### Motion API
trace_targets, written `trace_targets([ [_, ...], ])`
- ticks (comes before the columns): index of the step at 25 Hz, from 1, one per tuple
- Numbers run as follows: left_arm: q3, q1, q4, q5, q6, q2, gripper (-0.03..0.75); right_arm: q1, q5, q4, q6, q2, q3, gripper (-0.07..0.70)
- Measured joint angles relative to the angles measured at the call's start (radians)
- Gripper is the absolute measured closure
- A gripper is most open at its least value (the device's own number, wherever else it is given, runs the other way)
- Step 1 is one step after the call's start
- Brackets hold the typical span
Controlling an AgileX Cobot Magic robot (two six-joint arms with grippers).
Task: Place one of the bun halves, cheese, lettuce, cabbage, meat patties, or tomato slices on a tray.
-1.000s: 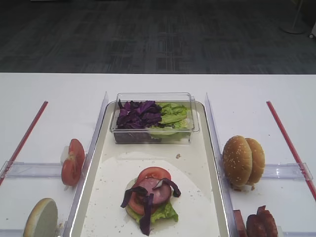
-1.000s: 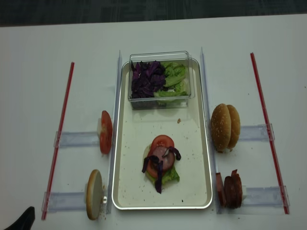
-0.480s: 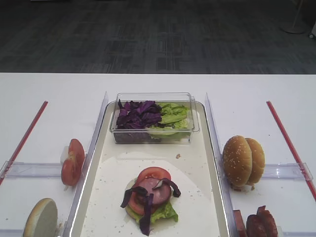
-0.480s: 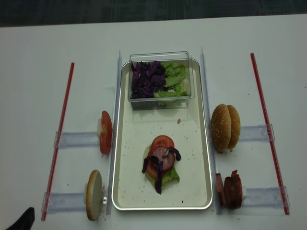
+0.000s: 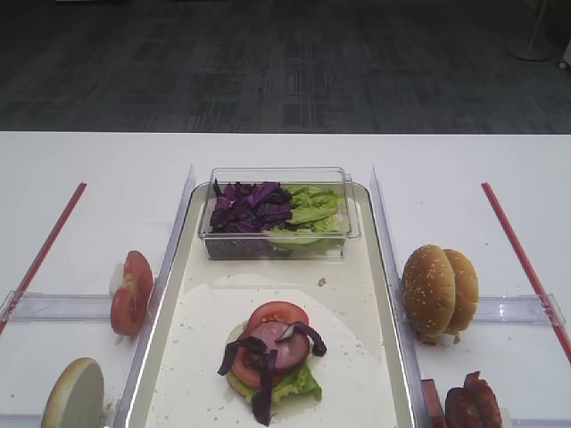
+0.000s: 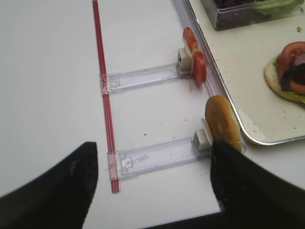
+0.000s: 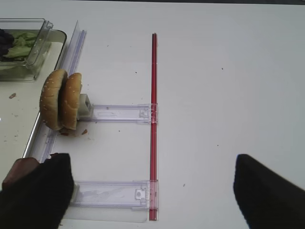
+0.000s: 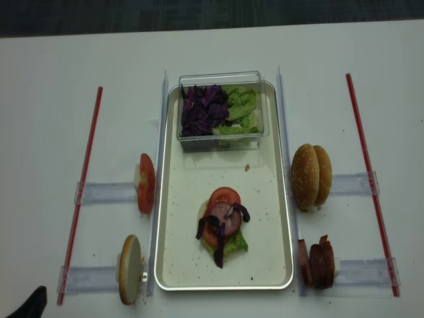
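While the left gripper (image 6: 152,186) hangs above the white table (image 8: 46,132) with its two dark fingers (image 6: 52,191) spread wide and nothing between them, the large rectangular tray (image 8: 275,218) with its pale floor and shiny silver rim lies in the middle. On its floor sits a stack of light green ruffled lettuce (image 8: 235,244), a round pinkish meat slice (image 8: 222,213), a round red tomato slice (image 8: 225,196) and dark purple cabbage strips (image 8: 217,245) draped over the top. A clear plastic box (image 8: 222,106) at the tray's far end holds more cabbage and lettuce. Sesame-topped golden bun halves (image 8: 311,175) stand on edge right of the tray. The right gripper (image 7: 152,191) also stands agape, empty.
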Motion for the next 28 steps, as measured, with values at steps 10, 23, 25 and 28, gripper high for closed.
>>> trace_targets([
  [10,0.0,0.0,0.0,0.001,0.0,0.0,0.262,0.0,0.0,0.0,0.0,0.0,0.0,-0.06],
  [23,0.0,0.079,0.002,0.001,0.0,0.0,0.265,0.0,0.0,0.0,0.0,0.0,0.0,-0.06],
  [25,0.0,0.079,0.002,0.001,0.0,0.0,0.265,0.0,0.0,0.0,0.0,0.0,0.0,-0.06],
  [28,0.0,0.079,0.002,0.001,0.0,0.0,0.265,0.0,0.0,0.0,0.0,0.0,0.0,-0.06],
])
